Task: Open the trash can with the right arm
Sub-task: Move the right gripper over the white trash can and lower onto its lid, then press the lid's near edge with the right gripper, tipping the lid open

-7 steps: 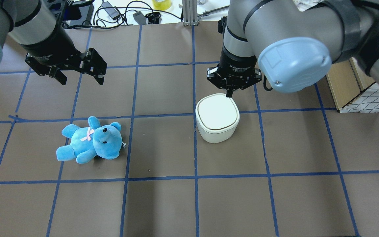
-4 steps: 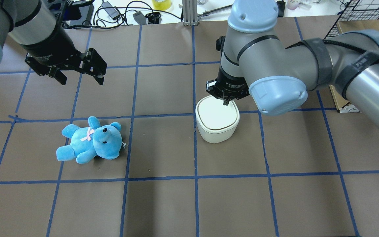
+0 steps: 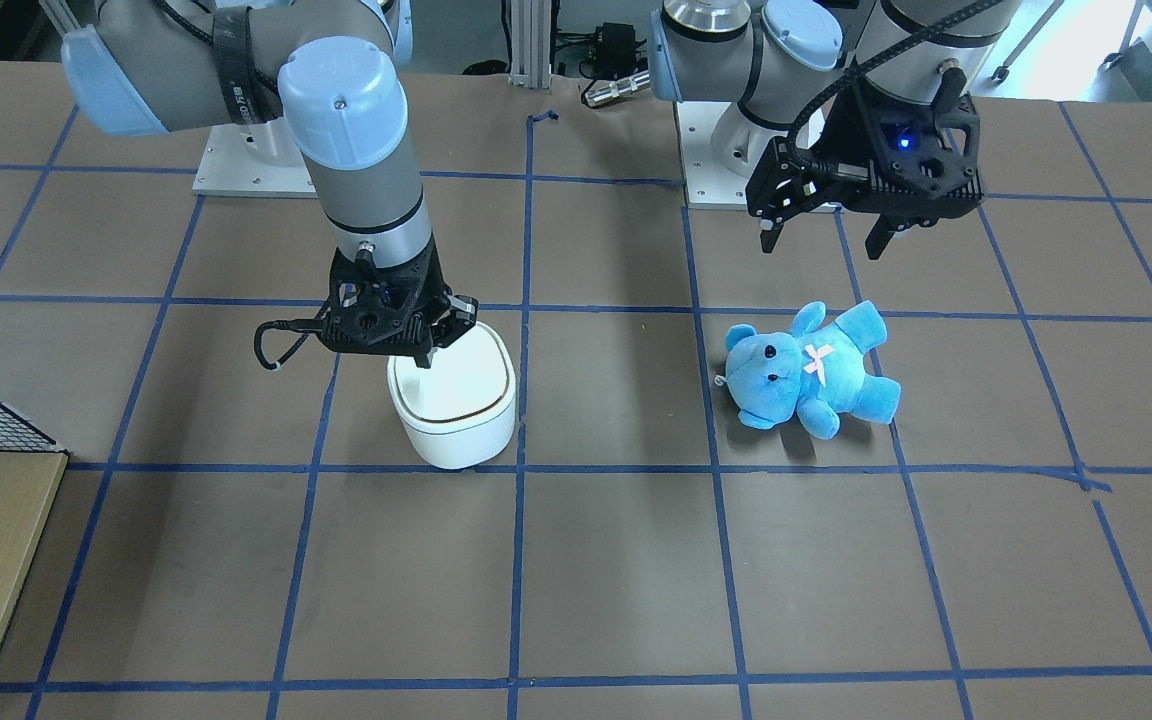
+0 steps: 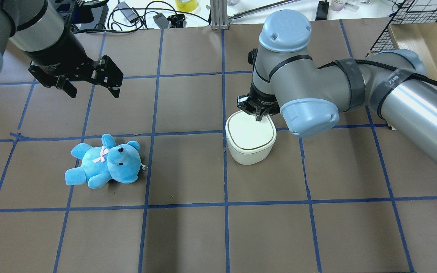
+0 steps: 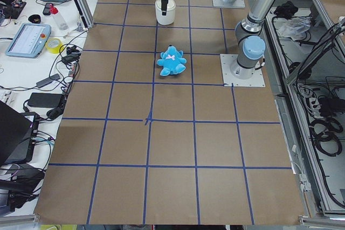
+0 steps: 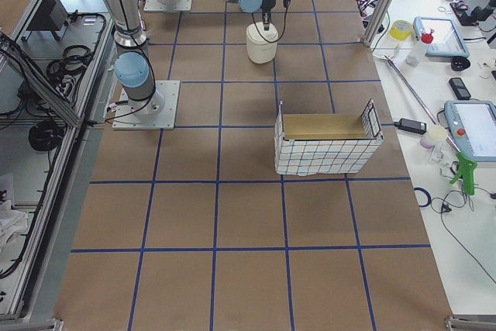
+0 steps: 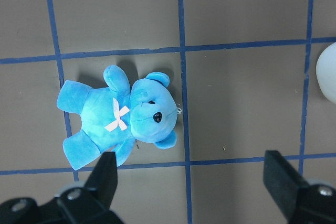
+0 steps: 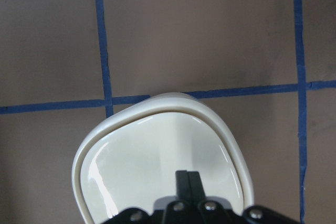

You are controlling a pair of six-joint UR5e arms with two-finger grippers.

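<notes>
The white trash can (image 4: 250, 146) stands mid-table with its lid down; it also shows in the front view (image 3: 456, 420) and the right wrist view (image 8: 157, 145). My right gripper (image 4: 258, 117) is shut, fingertips together. It points straight down at the lid near its far edge, at or just above the surface. It also shows in the front view (image 3: 426, 358) and the right wrist view (image 8: 187, 182). My left gripper (image 4: 94, 93) is open and empty, hovering high over the far left of the table, away from the can.
A blue teddy bear (image 4: 104, 161) lies on the table to the can's left, below the left gripper (image 7: 194, 182). A wire basket with a wooden bottom (image 4: 419, 34) stands at the far right. Cables (image 4: 139, 15) lie beyond the far edge.
My right arm has come down and its shut gripper has moved from above the can's far rim onto the lid area. The lid stays down. The left arm has not moved.
</notes>
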